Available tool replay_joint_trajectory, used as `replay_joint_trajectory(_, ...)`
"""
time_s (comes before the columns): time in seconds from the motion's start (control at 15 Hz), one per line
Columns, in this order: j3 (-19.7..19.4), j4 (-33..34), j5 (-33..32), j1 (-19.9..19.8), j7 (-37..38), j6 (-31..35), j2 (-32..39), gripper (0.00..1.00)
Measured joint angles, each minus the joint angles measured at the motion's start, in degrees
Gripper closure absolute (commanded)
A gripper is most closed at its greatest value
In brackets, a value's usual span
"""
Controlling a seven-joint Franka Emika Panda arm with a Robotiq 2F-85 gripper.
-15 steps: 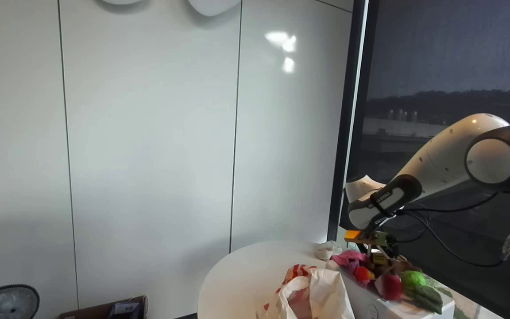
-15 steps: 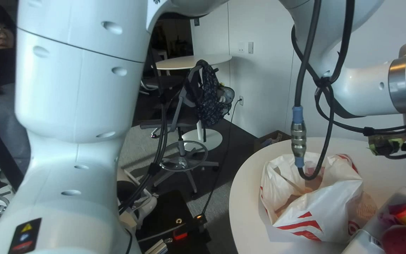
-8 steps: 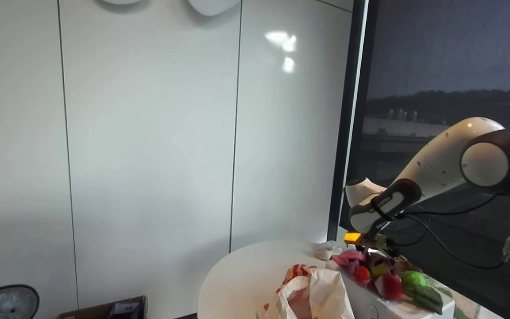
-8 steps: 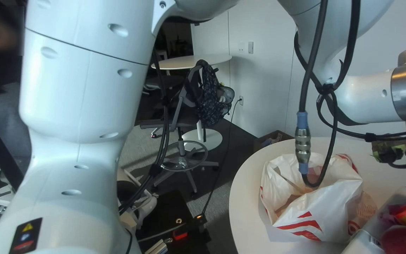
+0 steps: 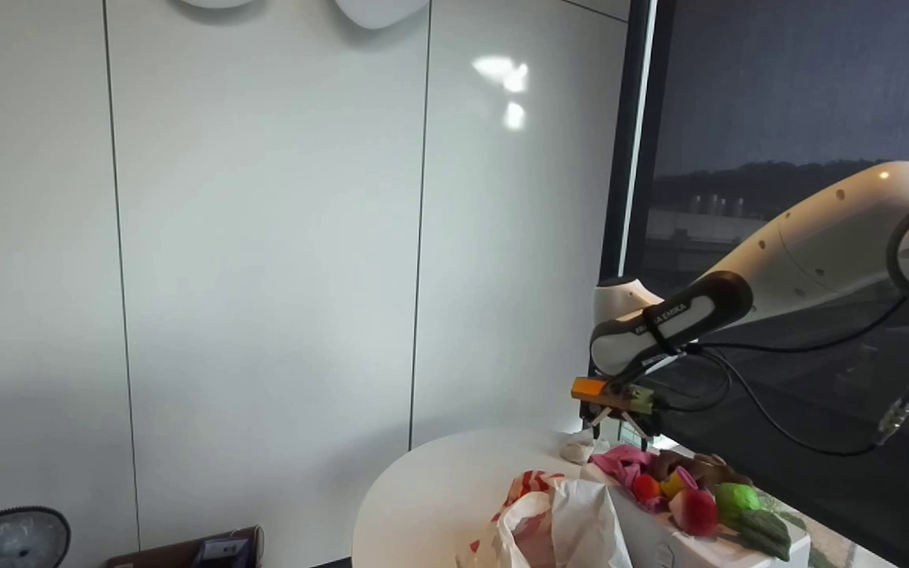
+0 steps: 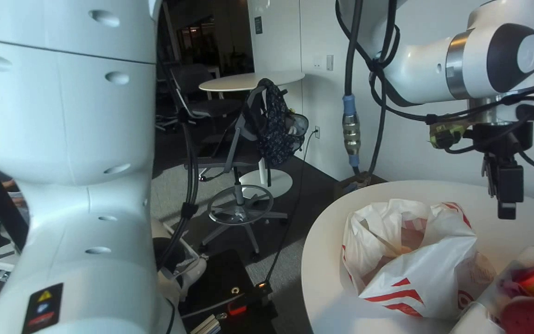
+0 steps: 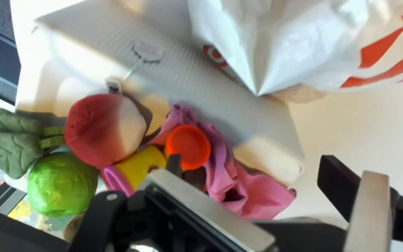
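My end effector (image 7: pixel 254 175) hangs spread and empty above one end of the white box (image 7: pixel 184 80); the pink cloth (image 7: pixel 222 171) lies below, stretched lengthwise toward that end's corner, seemingly untouched, though height is hard to judge.

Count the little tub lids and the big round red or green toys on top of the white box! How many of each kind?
Tub lids, the orange lid and the pink lid: 2
Round toys, the red-and-white toy and the green toy: 2
Total: 4
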Motion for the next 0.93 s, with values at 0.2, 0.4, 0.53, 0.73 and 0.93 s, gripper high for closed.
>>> replay_joint_trajectory(0.2, 4.8, -3.2, 8.7, 1.4, -5.1, -0.5, -2.0, 0.0)
replay_joint_trajectory(0.4, 8.2, -5.9, 17.3, 2.5, -10.8, -1.2, -0.9, 0.0)
replay_joint_trajectory(0.53, 9.2, -6.7, 21.4, 2.8, -14.1, -2.0, 1.2, 0.0)
replay_joint_trajectory(0.73, 8.9, -6.8, 23.0, 2.9, -15.1, -1.4, 5.7, 0.0)
replay_joint_trajectory(0.93, 7.0, -6.7, 21.4, 3.4, -15.1, 1.2, 10.6, 0.0)
